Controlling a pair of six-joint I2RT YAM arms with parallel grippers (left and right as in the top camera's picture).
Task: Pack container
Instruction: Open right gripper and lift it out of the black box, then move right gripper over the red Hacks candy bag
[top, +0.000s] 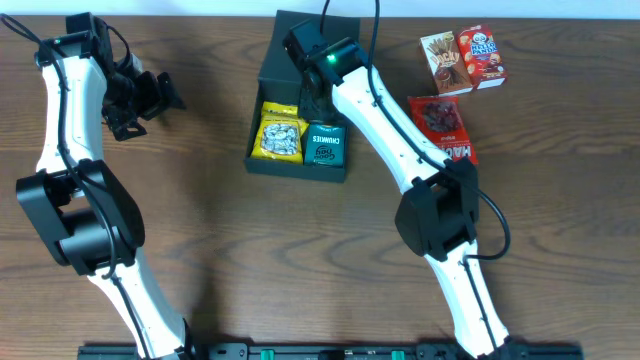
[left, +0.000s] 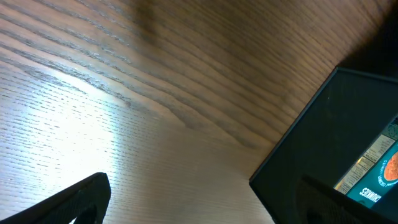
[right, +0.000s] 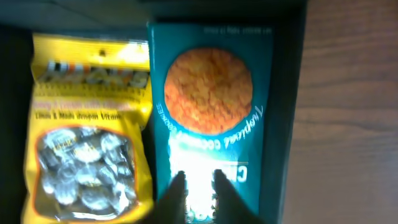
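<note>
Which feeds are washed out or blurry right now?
Right wrist: soft focus throughout, white glare on the cookie packet around the right claw. Left wrist: bright wash on the table, container dark. Overhead: sharp, evenly lit.

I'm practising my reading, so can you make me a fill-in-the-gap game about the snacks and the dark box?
1. Inside the container lie ___ packets.
2. Beside the teal cookie packet lies a snack packet coloured ___.
3. The ___ arm's tool hangs over the teal cookie packet.
4. The left tool, over the bare table, holds ___.

Missing words: two; yellow; right; nothing.
</note>
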